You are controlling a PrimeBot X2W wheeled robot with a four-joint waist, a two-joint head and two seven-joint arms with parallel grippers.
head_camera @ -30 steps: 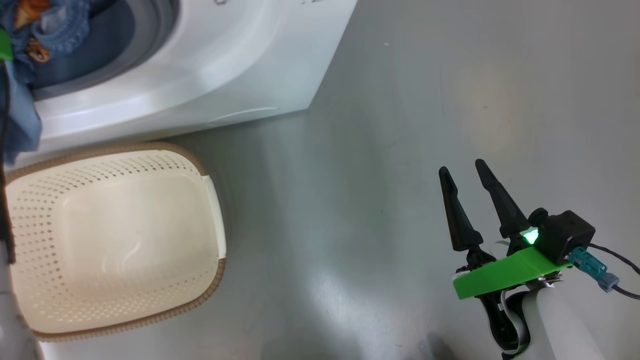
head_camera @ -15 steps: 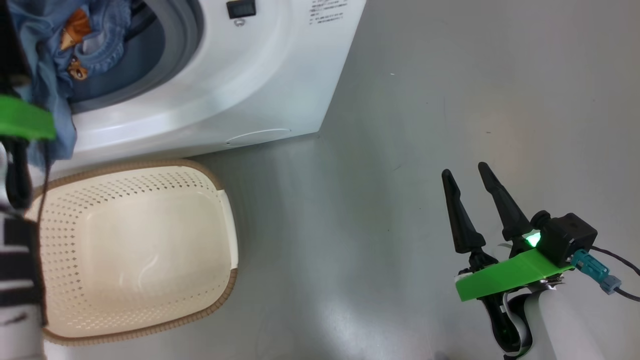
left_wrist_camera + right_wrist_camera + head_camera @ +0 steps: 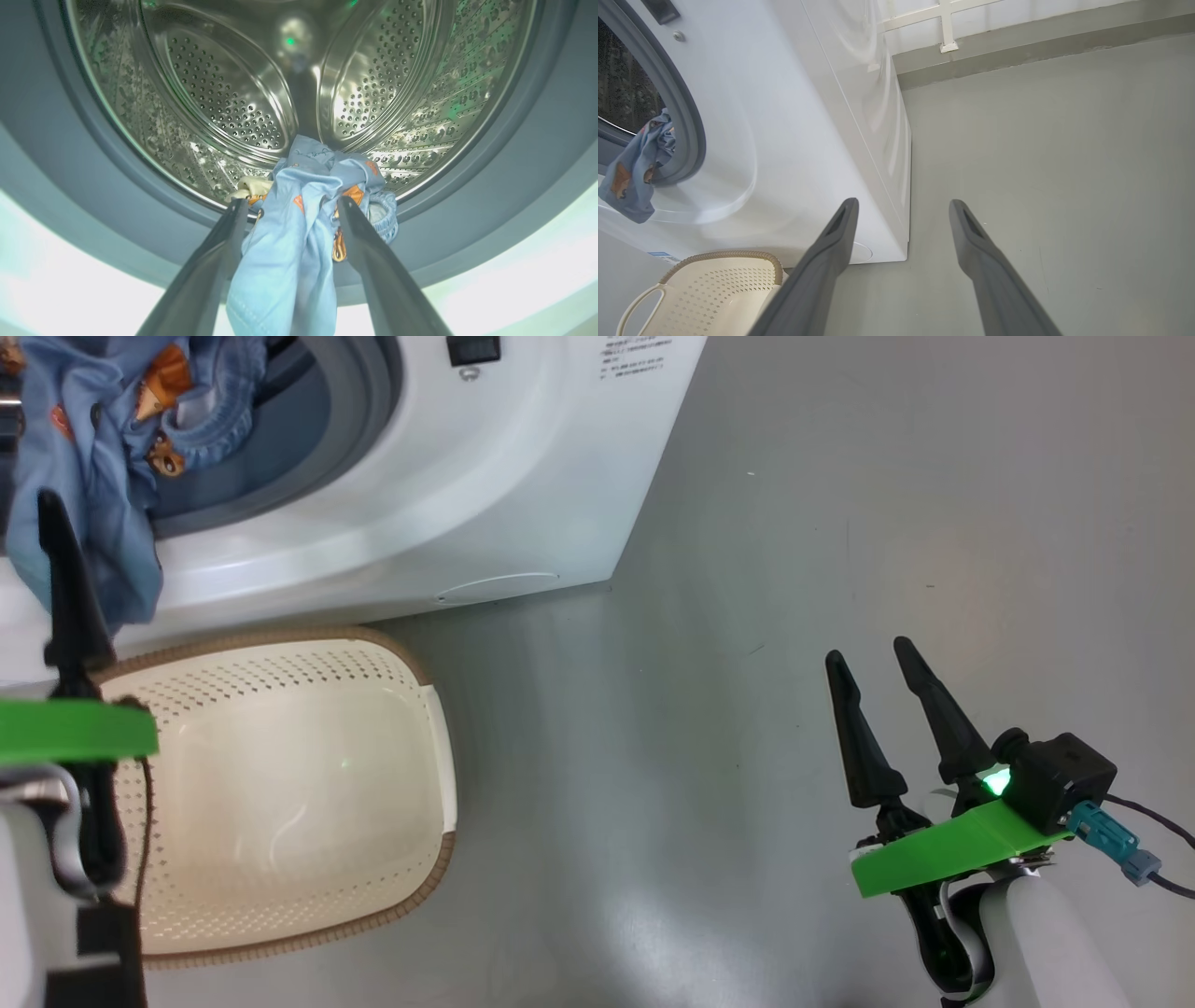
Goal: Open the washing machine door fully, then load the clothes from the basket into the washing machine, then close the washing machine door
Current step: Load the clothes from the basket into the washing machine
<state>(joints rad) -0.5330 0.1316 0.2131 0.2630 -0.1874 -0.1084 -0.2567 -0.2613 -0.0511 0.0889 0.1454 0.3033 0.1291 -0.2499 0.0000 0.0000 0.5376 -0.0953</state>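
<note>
Clothes (image 3: 299, 233) half inside washing machine (image 3: 448, 504).
Hung over gasket (image 3: 514, 186), basket (image 3: 280, 803) below; left gripper (image 3: 292, 201) and right gripper (image 3: 866, 651) jaws both released.

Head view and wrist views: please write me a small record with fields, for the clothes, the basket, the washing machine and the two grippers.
clothes: light-blue bundle draped over the lower gasket, partly in the drum, partly hanging outside
basket: on the floor in front of the washing machine; no garment visible inside
washing machine: opening uncovered, steel drum in sight
left gripper: jaws open, one on each side of the hanging clothes
right gripper: jaws open, holding nothing, above the floor
</note>
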